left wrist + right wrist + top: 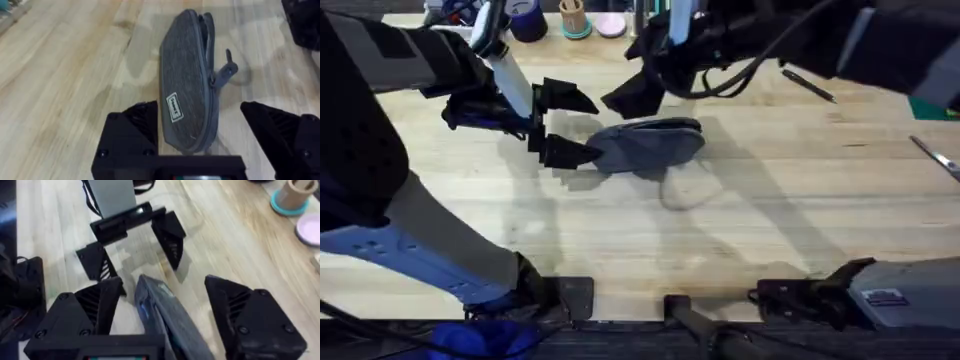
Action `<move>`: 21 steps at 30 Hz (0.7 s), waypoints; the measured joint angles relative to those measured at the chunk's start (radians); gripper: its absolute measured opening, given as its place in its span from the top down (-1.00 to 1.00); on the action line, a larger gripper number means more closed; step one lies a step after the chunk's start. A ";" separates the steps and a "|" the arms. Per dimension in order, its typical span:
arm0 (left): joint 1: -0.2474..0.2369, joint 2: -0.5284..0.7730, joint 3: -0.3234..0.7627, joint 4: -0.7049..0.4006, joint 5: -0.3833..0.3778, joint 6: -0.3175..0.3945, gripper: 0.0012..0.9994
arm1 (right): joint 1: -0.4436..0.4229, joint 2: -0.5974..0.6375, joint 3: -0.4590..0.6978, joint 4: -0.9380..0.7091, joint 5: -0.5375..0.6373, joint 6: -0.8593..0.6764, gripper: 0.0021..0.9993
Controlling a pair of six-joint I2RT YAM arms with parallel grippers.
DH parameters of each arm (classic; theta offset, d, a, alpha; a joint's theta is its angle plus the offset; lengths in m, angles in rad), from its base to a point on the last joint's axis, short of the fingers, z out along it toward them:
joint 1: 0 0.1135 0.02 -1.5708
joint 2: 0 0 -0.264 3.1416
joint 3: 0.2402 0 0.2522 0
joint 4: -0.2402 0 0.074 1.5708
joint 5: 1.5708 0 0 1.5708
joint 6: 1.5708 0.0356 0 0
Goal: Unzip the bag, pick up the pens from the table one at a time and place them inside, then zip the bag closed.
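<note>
— On the table [740, 230], near its middle, where did the bag [655, 143] lie?

— It lay between the two grippers, its zipper pull [226, 70] hanging off one side. The left gripper [563, 125] stood spread wide around one rounded end, one finger [131, 131] close beside the fabric. The right gripper [165, 315] was spread too, straddling the other end, gripping nothing.

— So which step?

— Unzipping, I'd judge; the zipper looked partly open. A black pen [808, 86] waited well apart, by the far edge.

— And next?

— One gripper ought to pinch the pouch steady while the other caught that small pull.
</note>
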 joint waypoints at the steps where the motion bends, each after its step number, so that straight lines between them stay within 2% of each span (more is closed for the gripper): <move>1: 0.000 0.000 0.003 0.000 0.008 -0.002 -0.99 | -0.007 -0.010 0.002 -0.021 0.002 0.002 -0.99; 6: 0.000 0.000 0.062 -0.007 0.021 -0.062 -0.99 | -0.038 -0.048 0.029 -0.147 0.042 0.009 -0.99; 10: 0.000 0.000 0.129 -0.070 0.019 -0.111 -0.99 | -0.058 -0.081 0.053 -0.201 0.084 0.010 -0.99; 16: 0.000 0.000 0.226 -0.178 0.018 -0.139 -0.99 | -0.060 -0.139 0.065 -0.252 0.121 0.010 -0.99; 21: 0.000 -0.006 0.281 -0.186 0.011 -0.196 -1.00 | -0.060 -0.192 0.065 -0.315 0.173 0.010 -0.99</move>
